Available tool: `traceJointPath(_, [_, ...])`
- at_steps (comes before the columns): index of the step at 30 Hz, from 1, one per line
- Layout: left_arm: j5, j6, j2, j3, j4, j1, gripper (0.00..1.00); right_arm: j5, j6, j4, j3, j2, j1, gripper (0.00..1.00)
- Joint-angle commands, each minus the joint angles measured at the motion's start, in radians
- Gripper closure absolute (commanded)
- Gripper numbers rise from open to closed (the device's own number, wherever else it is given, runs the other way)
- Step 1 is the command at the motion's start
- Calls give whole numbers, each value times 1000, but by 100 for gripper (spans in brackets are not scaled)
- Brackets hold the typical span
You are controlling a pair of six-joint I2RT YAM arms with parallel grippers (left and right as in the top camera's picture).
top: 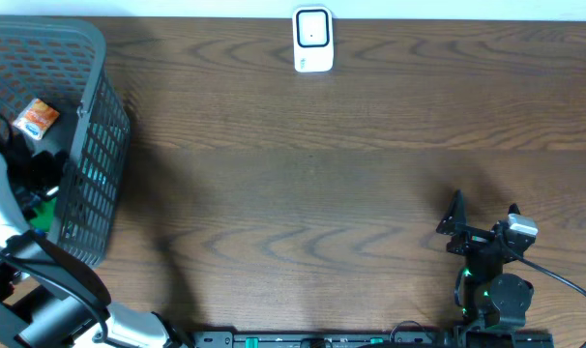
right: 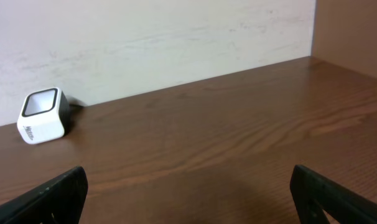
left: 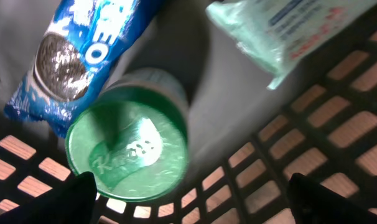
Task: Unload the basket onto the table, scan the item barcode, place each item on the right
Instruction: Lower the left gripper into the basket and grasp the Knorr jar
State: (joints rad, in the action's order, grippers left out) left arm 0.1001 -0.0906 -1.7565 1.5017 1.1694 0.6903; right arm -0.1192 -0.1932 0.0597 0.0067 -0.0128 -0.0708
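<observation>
My left gripper (left: 191, 194) is down inside the grey basket (top: 92, 164), open, with nothing between its dark fingers (left: 76, 196). Just ahead of it a green-lidded cup (left: 129, 149) stands on the basket's solid floor (left: 338, 146). A blue Oreo pack (left: 76, 56) rests against the cup's left side, and a pale green packet (left: 288, 31) lies further back on the right. The white barcode scanner (top: 312, 39) stands at the table's far edge, also in the right wrist view (right: 42, 115). My right gripper (top: 484, 215) hovers open and empty over the table (right: 188, 186).
An orange packet (top: 36, 117) lies in the basket's far part. The left arm (top: 3, 208) comes in over the basket's near rim. A wall runs behind the scanner. Brown wooden tabletop (top: 303, 193) spreads between the basket and the right arm.
</observation>
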Motion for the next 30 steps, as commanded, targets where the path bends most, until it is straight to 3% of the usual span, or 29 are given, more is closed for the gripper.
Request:
traceJointPath(1, [35, -28, -4, -8, -8, 61, 2, 6, 11, 4, -1, 0, 6, 1])
traceJointPath(9, [55, -28, -5, -8, -24, 138, 2, 6, 11, 4, -1, 0, 6, 1])
traceJointPath(30, [56, -33, -14, -110, -148, 138, 2, 6, 11, 4, -1, 0, 6, 1])
